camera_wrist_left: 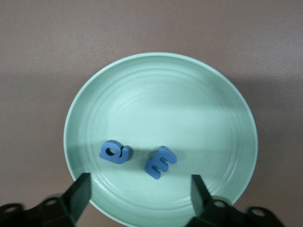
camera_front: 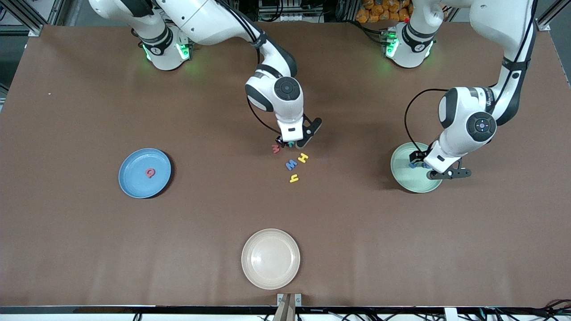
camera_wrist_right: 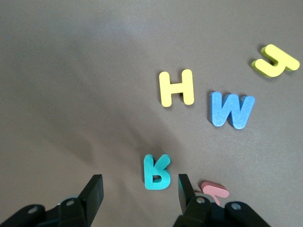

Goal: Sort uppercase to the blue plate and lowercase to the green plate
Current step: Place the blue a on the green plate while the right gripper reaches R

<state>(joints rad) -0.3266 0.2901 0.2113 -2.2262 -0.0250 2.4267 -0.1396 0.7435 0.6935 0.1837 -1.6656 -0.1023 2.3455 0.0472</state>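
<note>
Left gripper (camera_wrist_left: pixel 140 189) spread wide over green plate (camera_wrist_left: pixel 199 90) holding two blue lowercase letters (camera_wrist_left: pixel 160 162), right gripper (camera_wrist_right: pixel 137 194) spread around teal R (camera_wrist_right: pixel 156 172) on tabletop (camera_front: pixel 401 249).

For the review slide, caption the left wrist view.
Open left gripper over the green plate, two blue letters lying inside.

Q (camera_front: pixel 151 172) on blue plate (camera_front: pixel 134 187); two lowercase (camera_wrist_left: pixel 137 158) in green plate (camera_wrist_left: pixel 161 94).
</note>
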